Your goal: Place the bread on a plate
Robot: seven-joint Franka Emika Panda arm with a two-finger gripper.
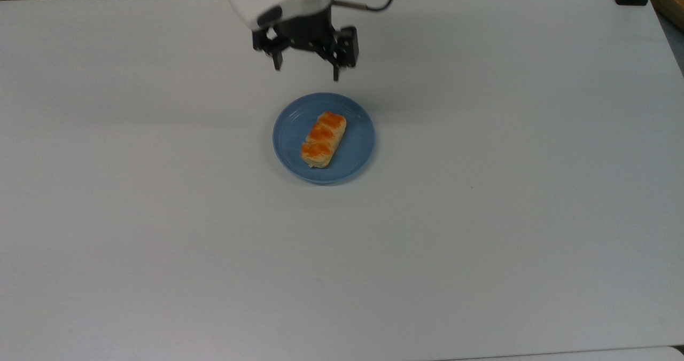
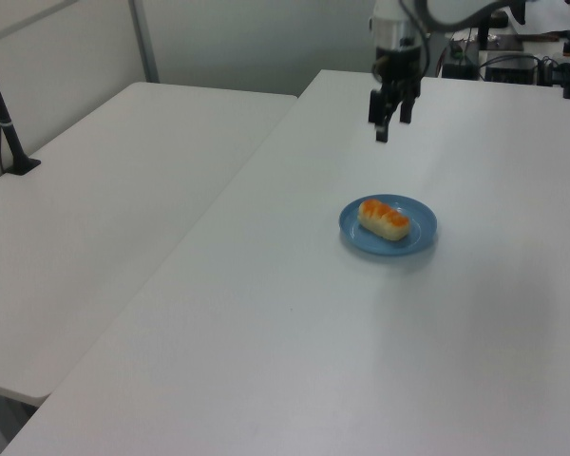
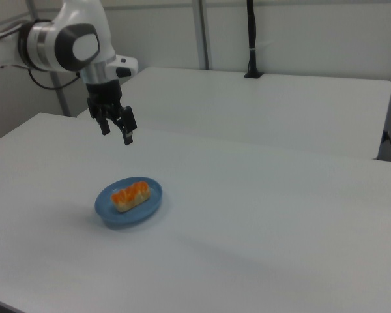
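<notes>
Currently the bread (image 1: 323, 139) lies flat near the centre of the blue plate (image 1: 358, 158), glazed bumps up, mid-frame in the top view, so placement looks complete. The claw (image 1: 305, 71) hangs released and empty, high above the desk (image 1: 481, 217), toward the upper frame edge. Nothing obstructs the plate.

We see the small oblong loaf of bread with three glazed bumps (image 1: 323, 139) lying on the round blue plastic plate (image 1: 355, 158), near its middle and aslant in the top view. The plate rests on the broad white table (image 1: 481, 217). The arm's black two-finger gripper (image 1: 305, 71) hangs above the table, beyond the plate toward the top view's upper edge, apart from both, its fingers spread.
</notes>
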